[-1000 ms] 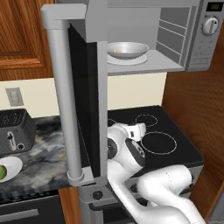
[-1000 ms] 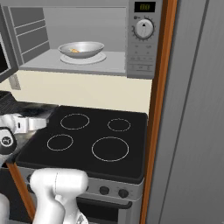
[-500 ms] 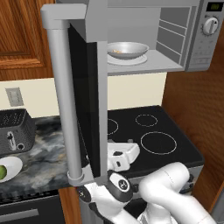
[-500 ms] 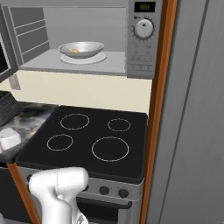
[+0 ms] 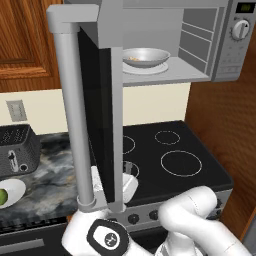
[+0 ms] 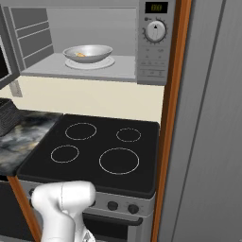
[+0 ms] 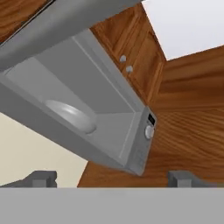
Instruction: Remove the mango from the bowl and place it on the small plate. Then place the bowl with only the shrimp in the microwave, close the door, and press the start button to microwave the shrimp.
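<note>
The microwave [image 5: 220, 45] stands open, its door [image 5: 96, 115] swung out towards the base with the bar handle [image 5: 73, 115] in front. The grey bowl [image 5: 146, 56] rests on the turntable inside and holds the orange shrimp [image 5: 133, 58]; from the right the bowl [image 6: 88, 52] and shrimp [image 6: 81, 55] show too. At the far left, the mango [image 5: 2, 197] lies on the small plate [image 5: 14, 189]. My hand [image 5: 129, 186] sits low behind the door's bottom edge, partly hidden. My gripper [image 7: 113, 180] is open and holds nothing, looking up at the bowl [image 7: 72, 114] from below.
A black toaster [image 5: 17, 150] stands on the marble counter [image 5: 52, 175] left of the black stovetop [image 5: 170, 155]. The control panel knob [image 6: 155, 31] is right of the cavity. A wooden panel [image 6: 170, 118] and grey wall close the right side.
The arm has swung down and leftwards from over the stove, bringing the hand under the open door's lower edge. The bowl, door and plate have not moved.
</note>
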You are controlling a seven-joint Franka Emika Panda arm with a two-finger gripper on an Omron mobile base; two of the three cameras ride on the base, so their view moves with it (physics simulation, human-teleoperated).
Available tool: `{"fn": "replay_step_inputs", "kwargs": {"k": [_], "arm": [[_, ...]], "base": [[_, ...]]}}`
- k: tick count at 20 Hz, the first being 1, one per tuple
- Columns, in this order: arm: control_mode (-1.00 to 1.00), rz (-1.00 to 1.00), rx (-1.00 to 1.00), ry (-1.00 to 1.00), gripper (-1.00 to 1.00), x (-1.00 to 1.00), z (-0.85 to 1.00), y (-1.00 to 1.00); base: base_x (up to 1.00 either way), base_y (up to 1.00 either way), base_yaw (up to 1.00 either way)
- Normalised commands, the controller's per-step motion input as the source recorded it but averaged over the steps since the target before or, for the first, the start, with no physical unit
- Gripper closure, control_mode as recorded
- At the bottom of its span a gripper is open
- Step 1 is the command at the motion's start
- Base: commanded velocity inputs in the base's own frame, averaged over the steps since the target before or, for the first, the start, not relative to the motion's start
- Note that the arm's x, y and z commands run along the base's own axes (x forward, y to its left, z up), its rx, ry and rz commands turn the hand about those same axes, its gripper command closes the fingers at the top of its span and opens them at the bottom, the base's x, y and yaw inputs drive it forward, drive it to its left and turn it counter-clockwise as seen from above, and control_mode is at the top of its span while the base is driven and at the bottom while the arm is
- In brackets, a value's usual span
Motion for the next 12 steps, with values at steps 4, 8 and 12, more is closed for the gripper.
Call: {"fn": "replay_step_inputs", "kwargs": {"k": [4,8,12], "arm": [[-1.00,-0.16,-0.30,-0.05,-1.00,-0.37,0.28,0.99],[-1.00,-0.12,-0.43,0.10,-1.00,-0.04,-0.35,1.00],[-1.00,-0.08,-0.35,0.06,-1.00,0.00,-0.72,1.00]], "base": [[0.00,0.00,0.00],[0.00,0.00,0.00],[0.00,0.00,0.00]]}}
